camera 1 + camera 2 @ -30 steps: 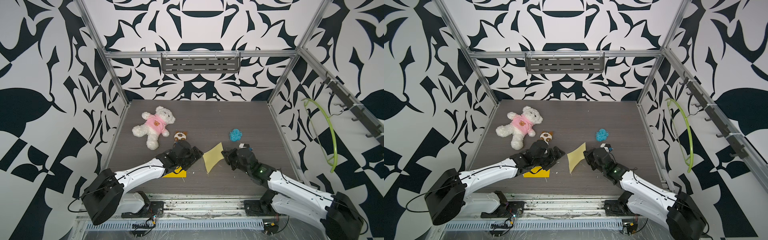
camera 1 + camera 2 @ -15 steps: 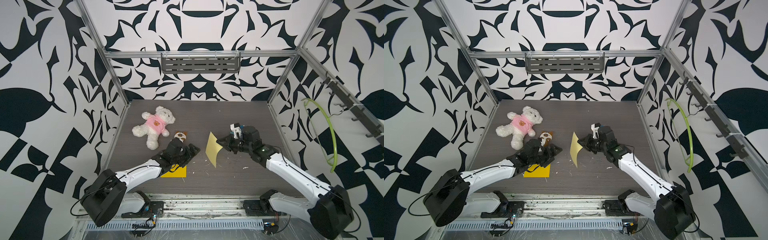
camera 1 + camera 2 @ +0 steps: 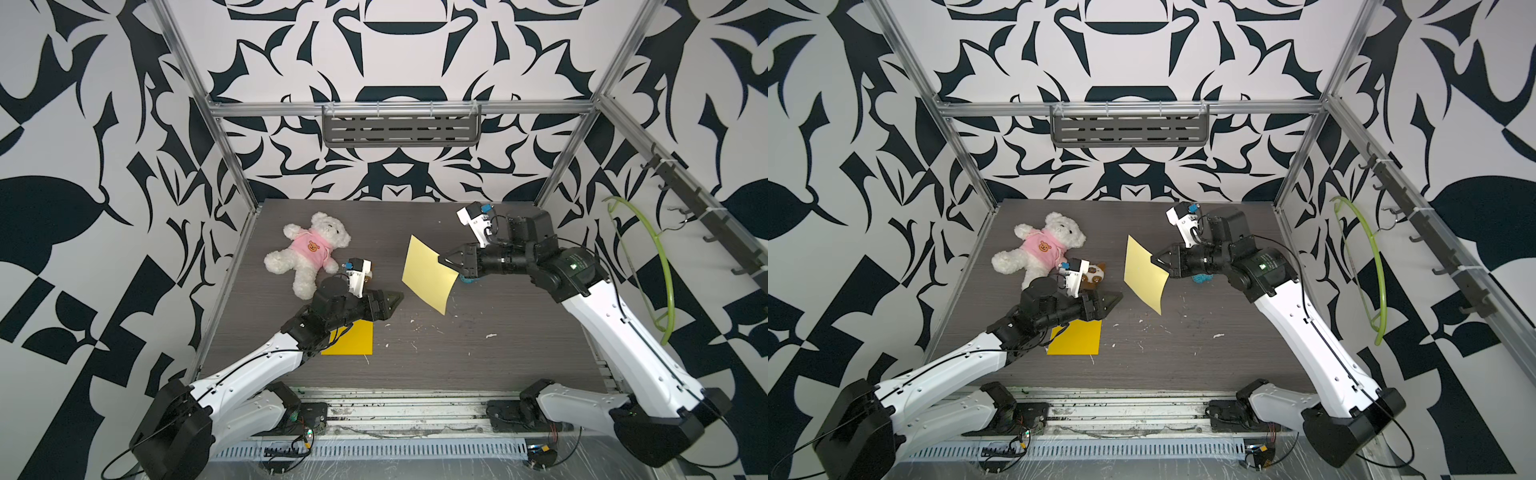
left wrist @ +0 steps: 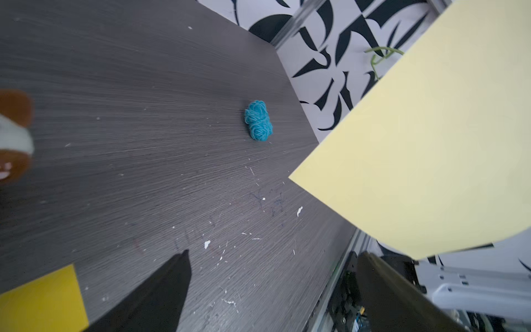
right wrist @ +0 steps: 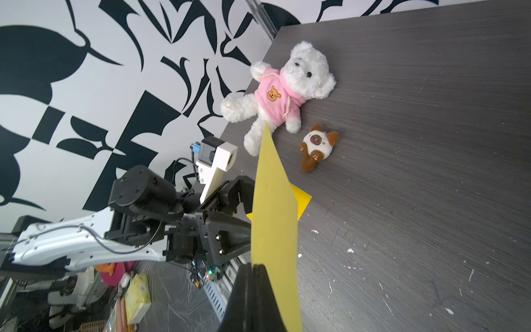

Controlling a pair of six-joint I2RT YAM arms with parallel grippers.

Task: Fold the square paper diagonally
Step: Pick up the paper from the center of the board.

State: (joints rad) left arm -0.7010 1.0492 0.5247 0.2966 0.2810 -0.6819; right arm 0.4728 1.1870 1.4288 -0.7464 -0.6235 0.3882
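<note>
Right fingers [image 3: 457, 261] are clamped together on the right edge of the pale yellow square paper sheet [image 3: 428, 274]. The sheet is lifted off the dark grey wood-grain worktop [image 3: 457, 353] and stands roughly on edge near the middle, flat and unfolded. Can't tell whether its lowest corner touches the surface. The right wrist view shows the paper edge-on, running out from the closed tips.

Left fingers [image 4: 161, 287] are spread wide with nothing between them. They sit well above the worktop, pointing at the held paper but apart from it.

A second, bright yellow square sheet [image 3: 353, 338] lies flat near the front, partly under the left arm.

The white teddy bear in a pink shirt [image 3: 309, 249] lies back-left, with the small brown-and-white plush toy [image 3: 1094, 276] just beside it. The teal yarn ball [image 4: 258, 120] sits on the worktop, below the right wrist in both top views.
</note>
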